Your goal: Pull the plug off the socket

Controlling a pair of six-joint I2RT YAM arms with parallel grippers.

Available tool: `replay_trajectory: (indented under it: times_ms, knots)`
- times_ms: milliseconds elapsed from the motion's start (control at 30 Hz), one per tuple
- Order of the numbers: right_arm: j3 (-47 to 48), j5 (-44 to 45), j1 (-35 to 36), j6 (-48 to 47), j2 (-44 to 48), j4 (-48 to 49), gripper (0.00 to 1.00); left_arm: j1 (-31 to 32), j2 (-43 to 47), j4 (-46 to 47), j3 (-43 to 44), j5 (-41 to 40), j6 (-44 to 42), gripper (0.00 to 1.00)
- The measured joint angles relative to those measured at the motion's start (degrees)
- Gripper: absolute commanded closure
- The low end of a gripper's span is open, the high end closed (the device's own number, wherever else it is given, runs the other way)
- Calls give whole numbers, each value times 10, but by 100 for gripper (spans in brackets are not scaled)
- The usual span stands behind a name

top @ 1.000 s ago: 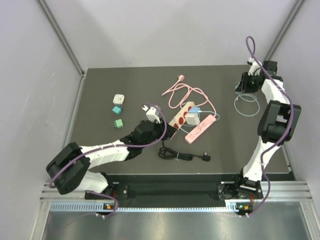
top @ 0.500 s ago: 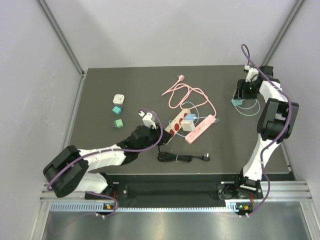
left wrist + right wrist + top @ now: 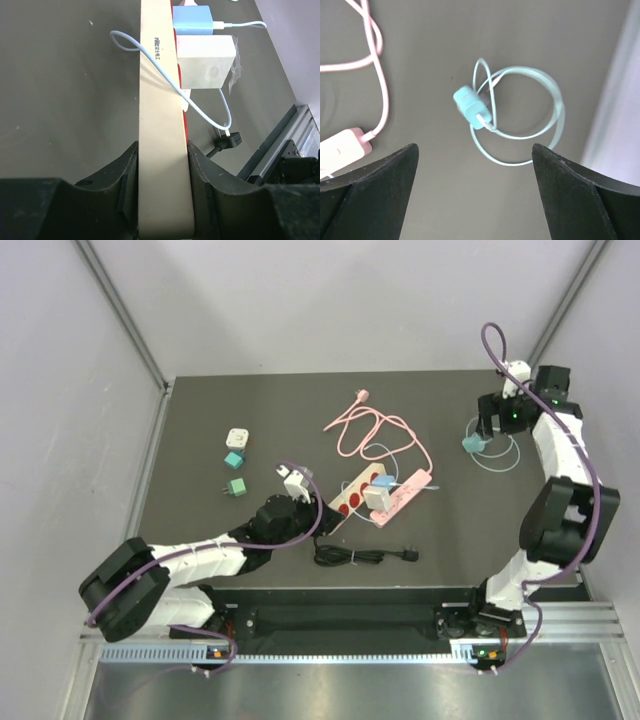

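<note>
Closest to the robot, the left hand [image 3: 162, 167] is clamped on one end of the cream power strip [image 3: 157, 100], with a finger pressed on each long side. The strip lies near the middle of the bench [image 3: 65, 100]. A black cord [image 3: 360, 556] lies just in front of it. Further along the strip, a white charger block [image 3: 207, 67] and then a blue charger [image 3: 192, 20] sit in their sockets, side by side. A thin white cable [image 3: 200, 107] loops over the strip. A pink power strip [image 3: 405, 495] lies just past them. At the far right, the right hand [image 3: 474, 147] hangs over the bench with its fingers wide apart and nothing in them. Below it a teal plug [image 3: 470, 106] lies free inside its own ring of pale cable [image 3: 559, 107]. I think the white block is a good one to pull. It looks light and hard, with smooth sides that could slip. Its pins probably hold tight (plugs often do), so take it by its two flat sides and pull straight out. Do not tug the soft cable. The strip looks light too, so it needs holding down.
</note>
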State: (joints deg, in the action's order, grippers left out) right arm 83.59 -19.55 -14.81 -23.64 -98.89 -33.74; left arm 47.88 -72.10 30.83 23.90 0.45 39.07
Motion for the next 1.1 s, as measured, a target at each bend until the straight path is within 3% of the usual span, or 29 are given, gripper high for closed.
replay_trajectory:
  times_ms: [133, 267, 367, 500, 733, 1100]
  knots:
    - [-20, -13, 2, -38, 86, 17, 4, 0, 3, 0, -1, 9, -5, 100]
    - [-95, -104, 19, -124, 169, -4, 5, 0, 10, 0, -2, 18, -14, 100]
    - [-155, -184, 76, -200, 206, -52, 7, 0, 11, 1, -4, 22, -16, 100]
    - [-203, -261, 166, -226, 227, -101, 11, 0, 11, 1, -10, 27, -16, 100]
    - [-203, -305, 253, -169, 246, -109, 22, 0, 12, 1, -12, 14, 3, 100]
    - [-263, -236, 341, 9, 245, -43, 23, -1, 6, 5, -12, 0, 111, 100]
